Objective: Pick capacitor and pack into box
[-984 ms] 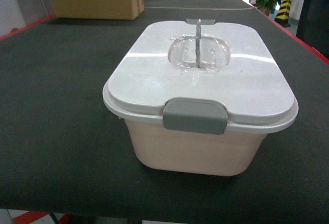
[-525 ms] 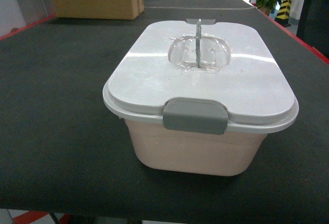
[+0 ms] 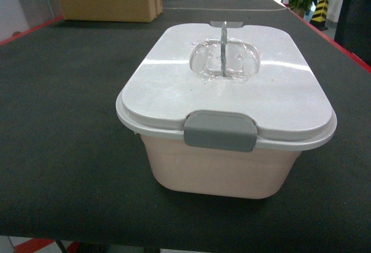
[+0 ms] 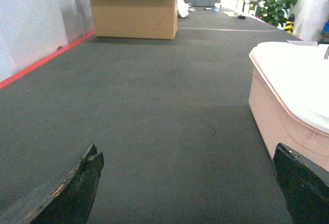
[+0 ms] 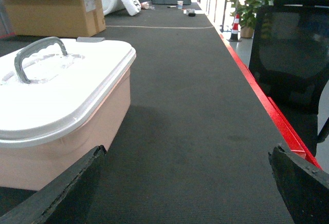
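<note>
Sitting mid-table (image 3: 64, 148), box (image 3: 226, 169) lidded, latch (image 3: 220, 131) shut. Rigid, smooth plastic, likely light; best hold looks like handle (image 5: 36, 57). Left tool (image 4: 187, 188) and right tool (image 5: 187, 185) both spread, empty. Capacitor unseen.

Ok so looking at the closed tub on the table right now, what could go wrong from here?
The box has its white lid on and the grey latch down, so nothing can be packed until it is opened. No capacitor shows in any view, so a grasp may have no target. Both grippers, left and right, sit low and wide open beside the box; lifting by the handle could drag the whole box along the mat.
</note>
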Available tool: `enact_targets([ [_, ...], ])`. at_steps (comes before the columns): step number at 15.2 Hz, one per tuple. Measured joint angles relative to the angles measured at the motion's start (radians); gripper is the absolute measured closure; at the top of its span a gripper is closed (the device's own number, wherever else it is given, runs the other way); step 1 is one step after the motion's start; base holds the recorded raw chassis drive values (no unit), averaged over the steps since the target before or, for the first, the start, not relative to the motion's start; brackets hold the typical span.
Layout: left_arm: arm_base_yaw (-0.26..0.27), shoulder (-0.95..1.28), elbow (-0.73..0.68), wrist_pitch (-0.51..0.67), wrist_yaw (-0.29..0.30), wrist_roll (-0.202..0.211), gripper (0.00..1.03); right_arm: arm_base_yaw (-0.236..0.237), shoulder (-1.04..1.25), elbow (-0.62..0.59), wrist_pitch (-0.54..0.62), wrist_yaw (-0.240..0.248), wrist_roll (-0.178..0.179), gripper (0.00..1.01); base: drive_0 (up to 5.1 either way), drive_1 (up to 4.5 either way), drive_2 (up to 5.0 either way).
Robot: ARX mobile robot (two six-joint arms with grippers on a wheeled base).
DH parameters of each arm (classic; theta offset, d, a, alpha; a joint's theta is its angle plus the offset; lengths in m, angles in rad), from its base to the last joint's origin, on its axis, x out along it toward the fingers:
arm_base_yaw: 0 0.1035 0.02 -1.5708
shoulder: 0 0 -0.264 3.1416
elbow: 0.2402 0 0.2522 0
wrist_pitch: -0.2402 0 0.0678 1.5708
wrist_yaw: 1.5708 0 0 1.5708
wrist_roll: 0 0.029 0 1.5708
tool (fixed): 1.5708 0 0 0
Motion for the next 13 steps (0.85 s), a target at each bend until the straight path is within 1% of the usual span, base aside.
enact_targets([
  [13, 0.000, 0.000, 0.000, 0.000, 0.000, 0.000, 0.05, 0.000, 0.000, 0.000, 0.000, 0.000, 0.000, 0.03, 0.0, 0.00, 0.0],
])
